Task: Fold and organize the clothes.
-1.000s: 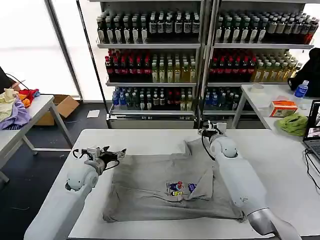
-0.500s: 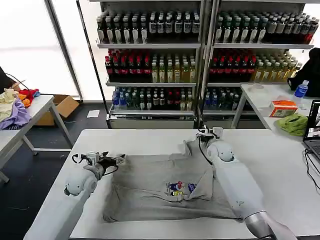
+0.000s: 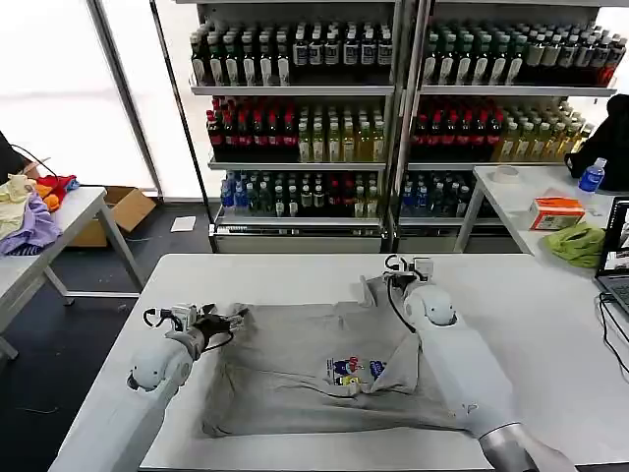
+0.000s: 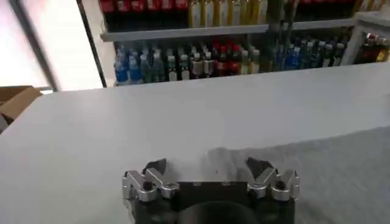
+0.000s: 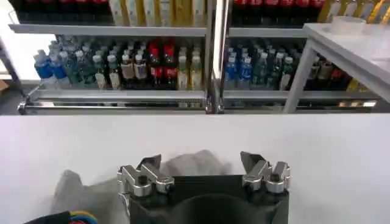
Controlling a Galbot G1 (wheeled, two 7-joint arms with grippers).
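Shirt (image 3: 314, 369) spread over middle of table (image 3: 550, 324), light grey, rumpled, reaching nearly to near edge; small multicoloured print (image 3: 352, 371) on chest, facing up; right part folded inward in a diagonal flap just beside print; one sleeve or shoulder bunched up at far side, near far edge; grey cloth also seen at left wrist camera (image 4: 341, 176) and at right wrist camera (image 5: 183, 167)

Left gripper (image 3: 224, 320) at shirt's left edge, toward table's left edge, low over cloth corner; jaws wide apart, fingers (image 4: 156, 171) empty, a small lifted bump of cloth between and just beyond them; touching or not, cannot tell

Right gripper (image 3: 390, 272) at shirt's far bunched part, toward far edge, right of middle; jaws wide apart, fingers (image 5: 253, 163) empty, hump of cloth lying between and beyond them; right arm stretched across shirt's right side

Beyond table: shelves (image 3: 403, 118) stocked with bottles along back; second table (image 3: 511, 202) at right with lime-green cloth (image 3: 577, 243), orange box (image 3: 556, 212), blue-capped bottle (image 3: 592, 175), tape roll (image 3: 506, 174); laptop (image 3: 617, 258) at main table's right edge; third table (image 3: 59, 231) at left carrying purple, yellow and red fabrics (image 3: 29, 206); cardboard box (image 3: 123, 211) on floor behind it
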